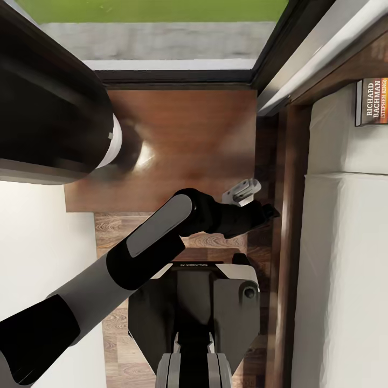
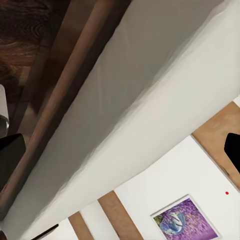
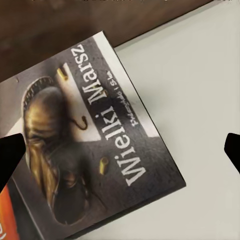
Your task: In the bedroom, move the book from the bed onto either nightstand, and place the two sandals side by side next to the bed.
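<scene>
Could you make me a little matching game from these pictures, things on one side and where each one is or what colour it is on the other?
Things:
1. book
2. nightstand
3. left arm
4. grass

Descriptions:
A. green strip outside the glass
B. lying on the pale mattress, close to the wooden headboard
C. glossy dark brown top, beside the bed
D. stretched over the floor toward the bed frame

Pairs: 1-B, 2-C, 3-D, 4-A

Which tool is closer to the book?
The right tool, fingertips spread over the book; the left tool hangs beside the bed.
</scene>
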Motion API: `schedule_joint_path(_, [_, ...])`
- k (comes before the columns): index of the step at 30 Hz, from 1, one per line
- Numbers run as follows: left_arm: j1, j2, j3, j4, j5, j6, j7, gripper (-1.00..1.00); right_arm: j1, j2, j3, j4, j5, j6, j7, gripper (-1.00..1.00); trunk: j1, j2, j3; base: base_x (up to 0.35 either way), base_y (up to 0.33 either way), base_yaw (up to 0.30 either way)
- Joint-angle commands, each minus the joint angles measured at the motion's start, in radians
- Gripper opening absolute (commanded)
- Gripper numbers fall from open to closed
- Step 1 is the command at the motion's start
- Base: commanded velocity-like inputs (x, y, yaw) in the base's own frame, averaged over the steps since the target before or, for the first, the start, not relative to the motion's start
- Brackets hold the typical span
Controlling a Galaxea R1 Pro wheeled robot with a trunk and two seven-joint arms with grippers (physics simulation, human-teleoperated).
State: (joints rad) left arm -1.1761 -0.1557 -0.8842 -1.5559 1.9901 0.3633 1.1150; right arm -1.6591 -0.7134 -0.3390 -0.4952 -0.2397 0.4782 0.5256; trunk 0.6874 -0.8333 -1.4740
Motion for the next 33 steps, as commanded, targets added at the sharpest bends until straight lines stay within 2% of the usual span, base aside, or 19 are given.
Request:
schedule_joint_path(1, [0.0, -0.001, 0.001, 0.0, 0.001, 0.008, 0.005, 1.0, -0.001, 0.007, -0.004, 0.006, -0.005, -0.009, -0.008, 1.0, 0.0, -0.001, 0.0, 0.0, 0.0, 0.0])
schedule_joint_path(11, [0.0, -0.001, 0.001, -0.001, 0.0, 0.007, 0.008, 1.0, -0.002, 0.034, -0.003, 0.029, -0.006, -0.073, -0.035, 1.0, 0.0, -0.001, 0.0, 0.0, 0.0, 0.0])
schedule_joint_path(27, [0.0, -0.001, -0.001, -0.001, 0.0, 0.005, 0.013, 1.0, -0.001, 0.046, -0.003, 0.066, -0.011, -0.093, -0.029, 1.0, 0.0, -0.001, 0.0, 0.0, 0.0, 0.0])
schedule_joint_path(33, [0.0, 0.0, -0.001, -0.001, 0.0, 0.005, 0.014, 1.0, 0.002, 0.056, -0.004, 0.082, -0.012, -0.097, -0.006, 1.0, 0.0, -0.001, 0.0, 0.0, 0.0, 0.0])
